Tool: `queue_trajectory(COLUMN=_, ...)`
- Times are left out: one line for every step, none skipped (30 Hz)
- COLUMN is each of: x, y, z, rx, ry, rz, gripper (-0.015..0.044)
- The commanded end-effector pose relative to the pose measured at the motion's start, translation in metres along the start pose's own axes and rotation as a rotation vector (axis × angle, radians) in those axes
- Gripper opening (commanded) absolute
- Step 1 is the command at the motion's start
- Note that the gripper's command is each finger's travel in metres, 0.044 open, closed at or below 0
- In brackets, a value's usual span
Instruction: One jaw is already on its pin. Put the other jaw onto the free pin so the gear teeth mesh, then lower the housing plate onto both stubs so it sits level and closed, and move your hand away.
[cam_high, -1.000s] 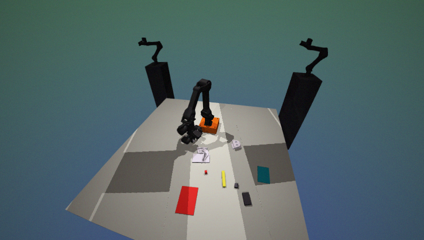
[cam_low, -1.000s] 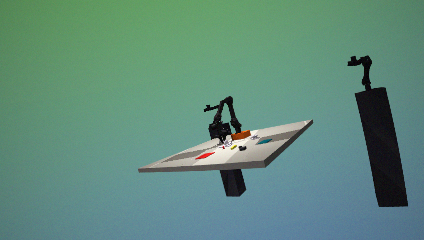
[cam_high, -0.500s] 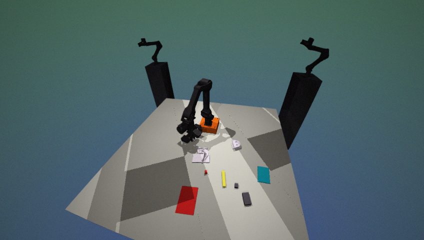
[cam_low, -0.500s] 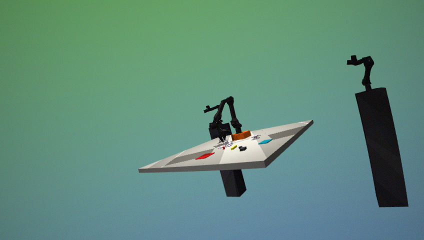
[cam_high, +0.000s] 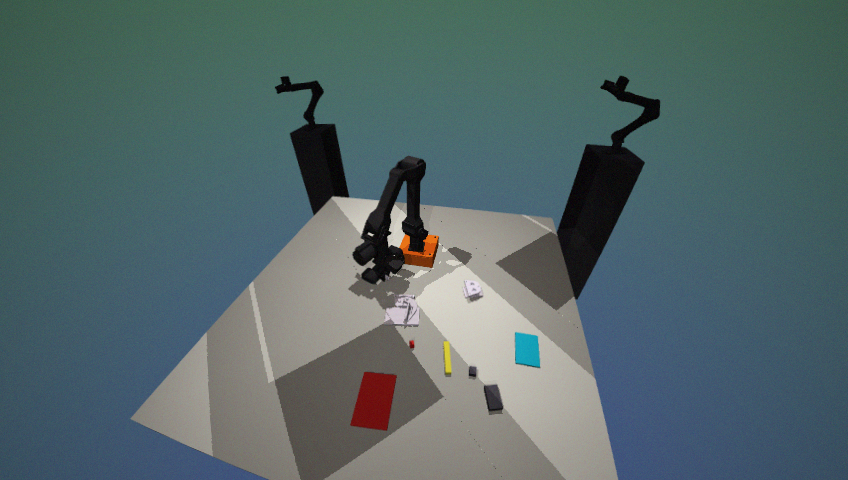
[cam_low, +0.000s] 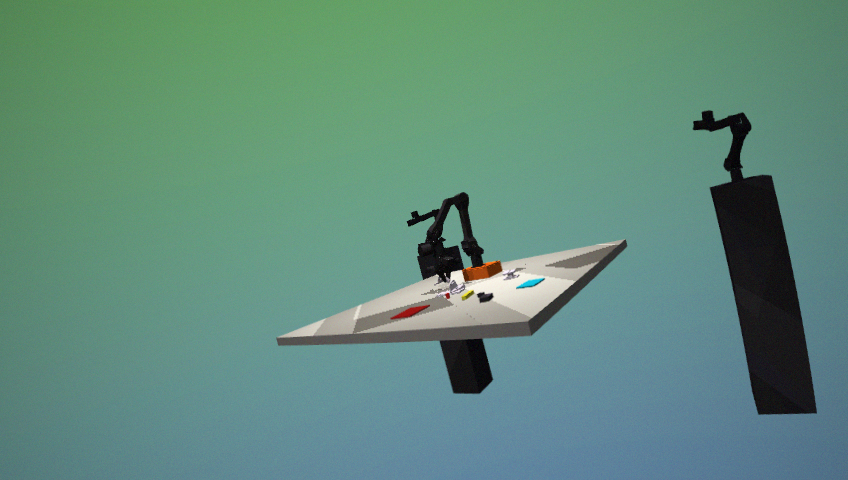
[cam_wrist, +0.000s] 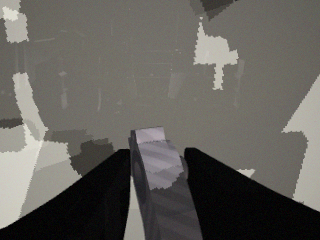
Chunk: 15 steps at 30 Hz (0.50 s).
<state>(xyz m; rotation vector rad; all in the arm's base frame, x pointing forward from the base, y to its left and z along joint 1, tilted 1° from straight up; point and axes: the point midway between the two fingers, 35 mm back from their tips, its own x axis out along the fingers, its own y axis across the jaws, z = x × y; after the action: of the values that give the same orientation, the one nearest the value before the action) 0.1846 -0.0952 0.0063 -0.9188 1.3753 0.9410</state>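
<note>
My gripper (cam_high: 385, 277) (cam_low: 443, 278) is shut on a pale lilac jaw. In the wrist view this jaw (cam_wrist: 162, 172) stands on edge between the two black fingers, its squared end pointing up the picture. The gripper is behind and to the left of the pale base (cam_high: 395, 320) in the top view. The other jaw (cam_high: 408, 310) appears on that base; the pins and teeth are too small to tell. The pale piece with two dark marks, seemingly the housing plate (cam_high: 473, 289) (cam_low: 510, 274), lies apart to the right. Most of the held jaw is hidden in the top and exterior views.
The orange arm base (cam_high: 420, 258) (cam_low: 483, 271) is behind. In front are a red cube (cam_high: 411, 343), a yellow bar (cam_high: 447, 357), a small dark cube (cam_high: 472, 371), a dark block (cam_high: 493, 397), a red sheet (cam_high: 373, 401) and a cyan sheet (cam_high: 527, 349).
</note>
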Motion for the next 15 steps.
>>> queue_trajectory(x=-0.003, y=-0.003, z=0.0, rx=0.001, ry=-0.001, rz=-0.011, gripper=0.0037)
queue_trajectory(x=-0.003, y=-0.003, z=0.0, rx=0.001, ry=-0.001, rz=-0.011, gripper=0.0037)
queue_trajectory(x=-0.003, y=-0.003, z=0.0, rx=0.001, ry=-0.001, rz=-0.011, gripper=0.0037)
queue_trajectory(x=-0.003, y=-0.003, z=0.0, rx=0.001, ry=-0.001, rz=-0.011, gripper=0.0037)
queue_trajectory(x=-0.003, y=-0.003, z=0.0, rx=0.001, ry=-0.001, rz=-0.011, gripper=0.0037)
queue_trajectory(x=-0.004, y=-0.003, z=0.0, rx=0.001, ry=-0.001, rz=-0.011, gripper=0.0037)
queue_trajectory(x=-0.005, y=-0.003, z=0.0, rx=0.001, ry=-0.001, rz=-0.011, gripper=0.0037)
queue_trajectory(x=-0.007, y=-0.004, z=0.0, rx=0.001, ry=-0.001, rz=-0.011, gripper=0.0037)
queue_trajectory(x=-0.01, y=-0.004, z=0.0, rx=0.001, ry=-0.001, rz=-0.011, gripper=0.0037)
queue_trajectory(x=-0.013, y=-0.004, z=0.0, rx=0.001, ry=-0.001, rz=-0.011, gripper=0.0037)
queue_trajectory(x=-0.017, y=-0.004, z=0.0, rx=0.002, ry=-0.001, rz=-0.011, gripper=0.0037)
queue_trajectory(x=-0.02, y=-0.004, z=0.0, rx=0.002, ry=-0.001, rz=-0.011, gripper=0.0037)
queue_trajectory(x=-0.023, y=-0.004, z=0.0, rx=0.002, ry=-0.001, rz=-0.011, gripper=0.0037)
queue_trajectory(x=-0.026, y=-0.004, z=0.0, rx=0.002, ry=-0.001, rz=-0.011, gripper=0.0037)
queue_trajectory(x=-0.029, y=-0.004, z=0.0, rx=0.002, ry=-0.001, rz=-0.011, gripper=0.0037)
